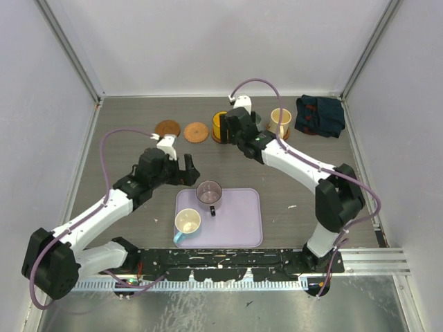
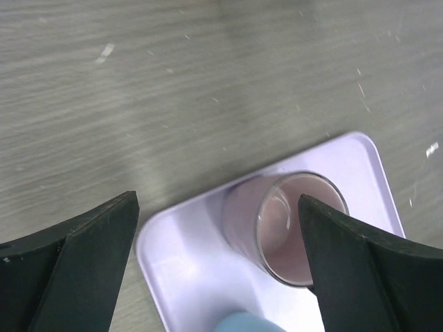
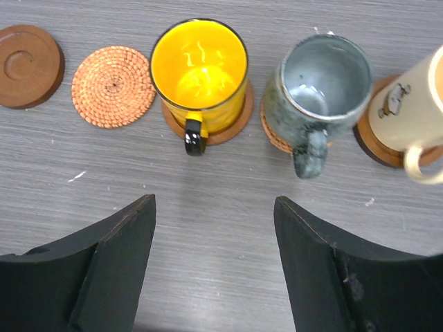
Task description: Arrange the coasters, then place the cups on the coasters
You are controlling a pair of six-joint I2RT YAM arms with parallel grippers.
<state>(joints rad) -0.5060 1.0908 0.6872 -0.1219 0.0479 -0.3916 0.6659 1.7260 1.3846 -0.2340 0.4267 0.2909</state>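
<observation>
Here, yellow mug [image 3: 199, 72] w/ blk rim, woven coaster [image 3: 113, 86]

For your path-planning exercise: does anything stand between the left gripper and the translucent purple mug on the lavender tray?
Nothing visible does: the open left gripper faces the translucent purple mug directly; the cream-and-blue mug stands aside.

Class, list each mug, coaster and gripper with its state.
Yellow mug: upright, on coaster.
Teal mug: upright, on coaster.
Cream mug: on coaster.
Purple mug: upright, on tray.
Blue mug: upright, on tray.
Dark coaster: bare.
Woven coaster: bare.
Left gripper: open.
Right gripper: open.
</observation>
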